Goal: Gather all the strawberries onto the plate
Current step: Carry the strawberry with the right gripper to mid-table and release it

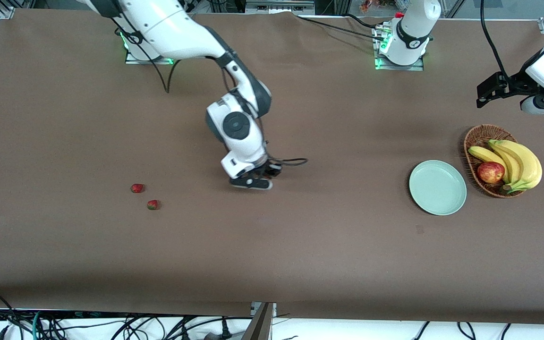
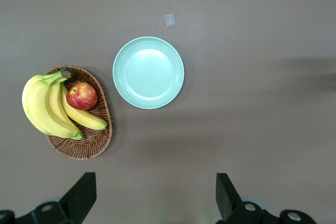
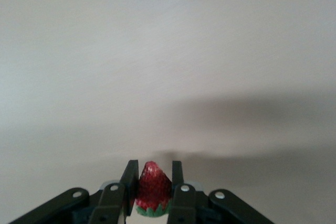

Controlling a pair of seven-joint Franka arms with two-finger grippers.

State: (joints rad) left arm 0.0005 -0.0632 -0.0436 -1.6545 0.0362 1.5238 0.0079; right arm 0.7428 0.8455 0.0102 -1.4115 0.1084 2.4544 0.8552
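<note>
2 strawberries lie loose on the table (image 1: 64, 118), well apart from the plate (image 1: 437, 187) toward the right arm's end: the nearer strawberry (image 1: 153, 204) sits just beside the second strawberry (image 1: 137, 188), which lies a touch farther from the front camera. The plate holds nothing yet, so all 3 berries are still to be delivered.

Between that pair and the plate, the right gripper (image 1: 262, 177) hangs low over bare cloth with its fingers clenched on the held strawberry (image 3: 153, 188), red tip poking out between the pads, green leaves toward the palm. My read: this is the carry step, berry 1 of 3. Next it calls for a long sweep toward the plate, a stop above its middle, and a low release so the berry does not roll over the rim.

Just beside the plate, toward the left arm's end, the wicker basket (image 1: 476, 137) holds the bananas (image 1: 520, 163) and the apple (image 1: 490, 172). High over that basket the left gripper (image 2: 152, 195) waits, fingers spread wide, grasping nothing.
</note>
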